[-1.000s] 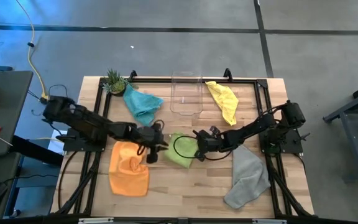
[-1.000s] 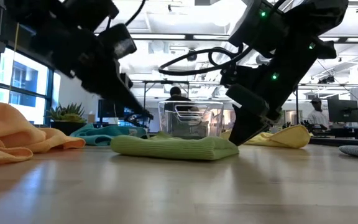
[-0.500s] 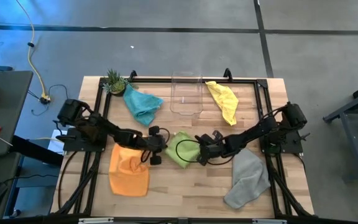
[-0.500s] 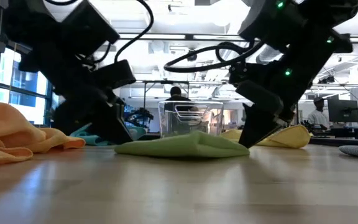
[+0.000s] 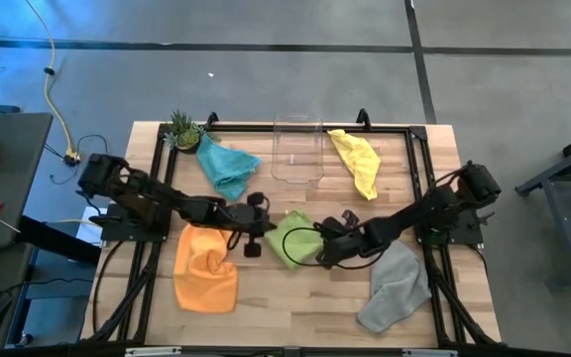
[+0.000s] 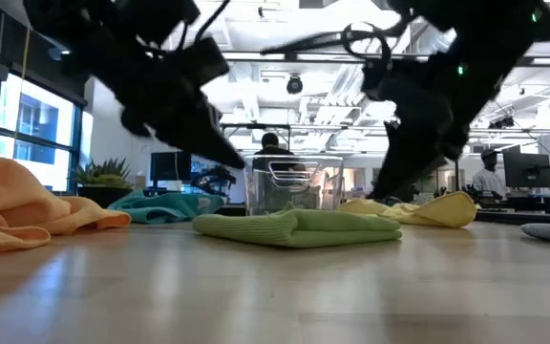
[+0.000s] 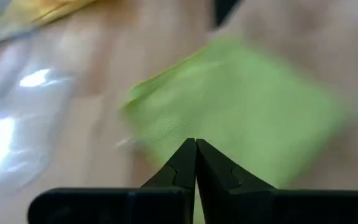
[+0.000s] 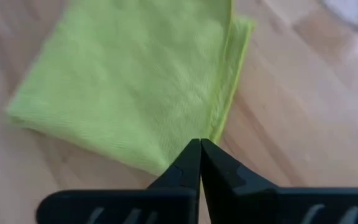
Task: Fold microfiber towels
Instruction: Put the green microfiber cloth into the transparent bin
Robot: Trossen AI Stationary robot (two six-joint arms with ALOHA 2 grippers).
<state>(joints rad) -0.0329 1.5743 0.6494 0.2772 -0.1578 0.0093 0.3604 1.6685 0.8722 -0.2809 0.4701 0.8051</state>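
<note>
I find the lime green towel [image 5: 291,239] folded into a compact pad at table centre, lying free; neither gripper holds it. My left gripper [image 5: 258,220] sits at its ten o'clock, jaws shut on nothing. My right gripper [image 5: 327,245] sits at its four o'clock, jaws likewise shut and empty. I judge both flank the pad to press or square its edges. In the high view its long axis runs roughly eleven to five o'clock. The orange towel [image 5: 206,268] lies unfolded at eight o'clock.
</note>
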